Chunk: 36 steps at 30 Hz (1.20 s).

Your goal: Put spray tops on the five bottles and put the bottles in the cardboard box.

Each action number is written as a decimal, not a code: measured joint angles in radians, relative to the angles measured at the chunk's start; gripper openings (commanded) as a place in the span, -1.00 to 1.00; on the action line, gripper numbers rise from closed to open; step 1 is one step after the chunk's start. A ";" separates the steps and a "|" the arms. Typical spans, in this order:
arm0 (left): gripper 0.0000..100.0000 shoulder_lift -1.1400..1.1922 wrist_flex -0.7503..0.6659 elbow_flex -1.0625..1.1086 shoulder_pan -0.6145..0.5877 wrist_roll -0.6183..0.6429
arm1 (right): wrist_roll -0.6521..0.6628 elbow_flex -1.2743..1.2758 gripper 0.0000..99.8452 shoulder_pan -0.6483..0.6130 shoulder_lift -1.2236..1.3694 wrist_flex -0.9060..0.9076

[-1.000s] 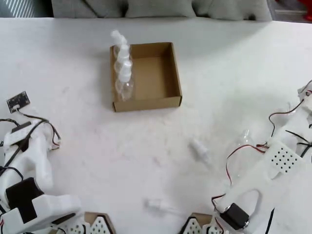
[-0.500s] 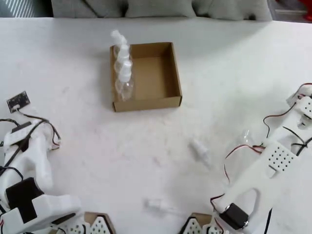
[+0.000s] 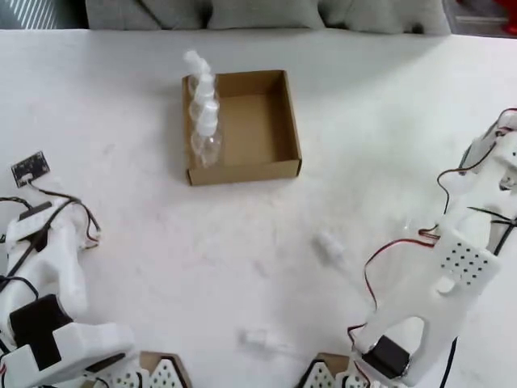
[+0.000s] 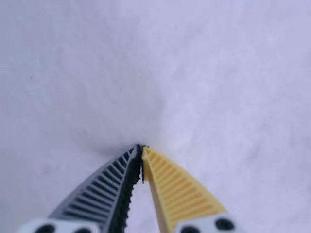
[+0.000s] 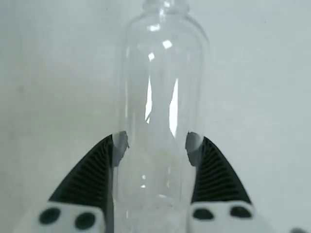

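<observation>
My right gripper is shut on a clear topless bottle, its black fingers pressing both sides of the body. In the high view another bottle shows beside the right arm, lying on the table. A loose spray top lies on the table left of it, and another lies near the front edge. The cardboard box stands at the back with clear capped bottles along its left wall. My left gripper is shut on nothing above bare table.
The left arm is folded at the front left, with a small circuit board at its far end. Red and black wires loop off the right arm. The white table lies between the box and both arms.
The right arm has shifted, its far end swinging toward the back of the table. The bottle lying beside it stays about where it was. The left arm has not moved.
</observation>
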 measured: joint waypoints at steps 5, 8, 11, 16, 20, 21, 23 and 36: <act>-0.96 0.000 0.000 0.000 0.000 0.000 | 0.080 0.350 -0.97 -0.003 -0.236 0.000; -0.96 0.000 0.000 0.000 0.000 0.000 | 0.133 0.545 -0.97 -0.002 -0.381 0.000; -0.96 0.000 0.000 0.000 0.000 0.000 | 0.190 0.703 -0.97 0.000 -0.506 0.000; -0.96 0.000 0.000 0.000 0.000 0.000 | 0.299 0.951 -0.97 0.008 -0.678 -0.009; -0.96 0.000 0.000 0.000 0.000 0.000 | 0.361 1.163 -0.97 0.044 -0.802 -0.077; -0.96 0.000 0.000 0.000 0.000 0.000 | 0.373 1.223 -0.97 0.057 -0.836 -0.106; -0.96 0.000 0.000 0.000 0.000 0.000 | 0.397 1.341 -0.97 0.083 -0.904 -0.173; -0.96 0.000 0.000 0.000 0.000 0.000 | 0.534 1.967 -0.56 0.186 -1.204 -0.635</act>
